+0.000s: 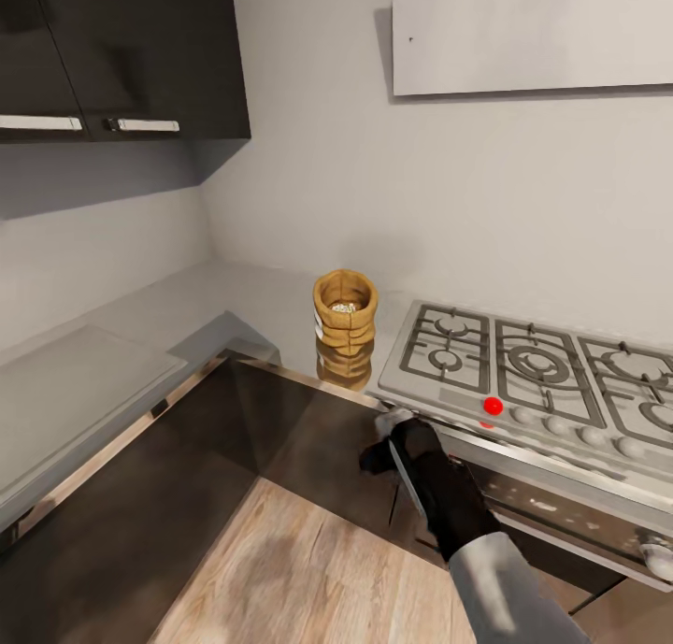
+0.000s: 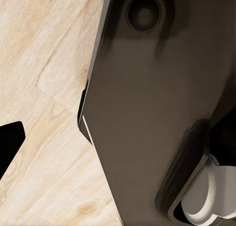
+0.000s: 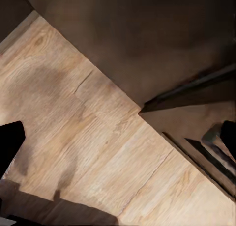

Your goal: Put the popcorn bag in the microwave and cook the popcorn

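Observation:
The popcorn bag (image 1: 344, 331), a small tan-brown paper sack with a rolled rim, stands upright on the grey countertop (image 1: 252, 298) just left of the hob. Pale popcorn (image 1: 344, 306) shows inside its mouth. My right gripper (image 1: 385, 438) hangs below the counter's front edge, lower than the bag and slightly to its right, well apart from it. Its black fingers (image 3: 10, 145) sit at opposite edges of the right wrist view, open and empty over the wooden floor. One left finger (image 2: 11, 142) shows over floor beside my dark base. The microwave is out of view.
A steel gas hob (image 1: 533, 368) with grates and a red knob (image 1: 493, 405) lies right of the bag. Dark cabinet fronts (image 1: 308, 429) run under the counter, with black wall cabinets (image 1: 121, 55) above left. Wooden floor (image 1: 308, 569) lies below.

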### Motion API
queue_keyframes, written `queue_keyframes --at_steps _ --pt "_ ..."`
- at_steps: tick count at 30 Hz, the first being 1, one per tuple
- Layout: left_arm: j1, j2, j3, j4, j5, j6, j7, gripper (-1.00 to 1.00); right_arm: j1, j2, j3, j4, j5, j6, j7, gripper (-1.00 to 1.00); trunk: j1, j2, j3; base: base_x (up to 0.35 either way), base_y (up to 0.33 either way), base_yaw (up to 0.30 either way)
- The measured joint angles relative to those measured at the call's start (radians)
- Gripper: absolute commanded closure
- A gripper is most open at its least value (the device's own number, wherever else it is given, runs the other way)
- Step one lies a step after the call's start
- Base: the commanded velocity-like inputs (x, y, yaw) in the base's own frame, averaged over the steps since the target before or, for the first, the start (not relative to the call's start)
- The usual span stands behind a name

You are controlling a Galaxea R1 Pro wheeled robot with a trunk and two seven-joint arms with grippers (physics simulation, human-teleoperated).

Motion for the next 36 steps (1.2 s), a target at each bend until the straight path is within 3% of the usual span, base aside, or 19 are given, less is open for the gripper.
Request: queue_keyframes --at_steps 5,8,10,18,24,26,30,32,36 --pt "0.000 0.000 0.000 0.000 0.000 0.000 0.000 -1.00 -0.129 0.000 0.000 0.000 -0.039 0.000 0.000 -1.00 0.000 0.000 0.000 0.000 0.000 0.000" --pt "0.000 0.000 -0.001 0.000 0.000 0.000 0.000 -1.00 -0.276 0.000 -0.001 0.008 -0.126 0.000 0.000 -1.00 0.000 0.000 0.000 0.000 0.000 0.000" --pt "0.000 0.000 -0.001 0.000 0.000 0.000 0.000 -1.00 -0.349 0.000 -0.001 0.011 -0.156 0.000 0.001 -1.00 0.000 0.000 0.000 0.000 0.000 0.000" --pt "0.000 0.000 -0.001 0.000 0.000 0.000 0.000 -1.00 -0.544 0.000 -0.014 0.111 -0.168 0.000 -0.006 -1.00 0.000 0.000 0.000 0.000 0.000 0.000" --pt "0.000 0.000 -0.001 0.000 0.000 0.000 0.000 -1.00 -0.636 0.000 -0.044 0.222 -0.162 0.000 -0.046 -1.00 0.000 0.000 0.000 0.000 0.000 0.000" --pt "0.000 0.000 -0.001 0.000 0.000 0.000 0.000 -1.00 -0.652 0.000 -0.085 0.249 -0.160 0.000 -0.094 -1.00 0.000 0.000 0.000 0.000 0.000 0.000" --pt "0.000 0.000 -0.001 0.000 0.000 0.000 0.000 -1.00 -0.662 0.000 -0.169 0.259 -0.160 -0.001 -0.271 -1.00 0.000 0.000 0.000 0.000 0.000 0.000" --pt "0.000 0.000 -0.001 0.000 0.000 0.000 0.000 -1.00 -0.662 0.000 -0.207 0.239 -0.162 0.000 -0.315 -1.00 0.000 0.000 0.000 0.000 0.000 0.000" --pt "0.000 0.000 -0.001 0.000 0.000 0.000 0.000 -1.00 -0.662 -0.001 -0.229 0.212 -0.162 0.000 -0.336 -1.00 0.000 0.000 0.000 0.000 0.000 0.000"
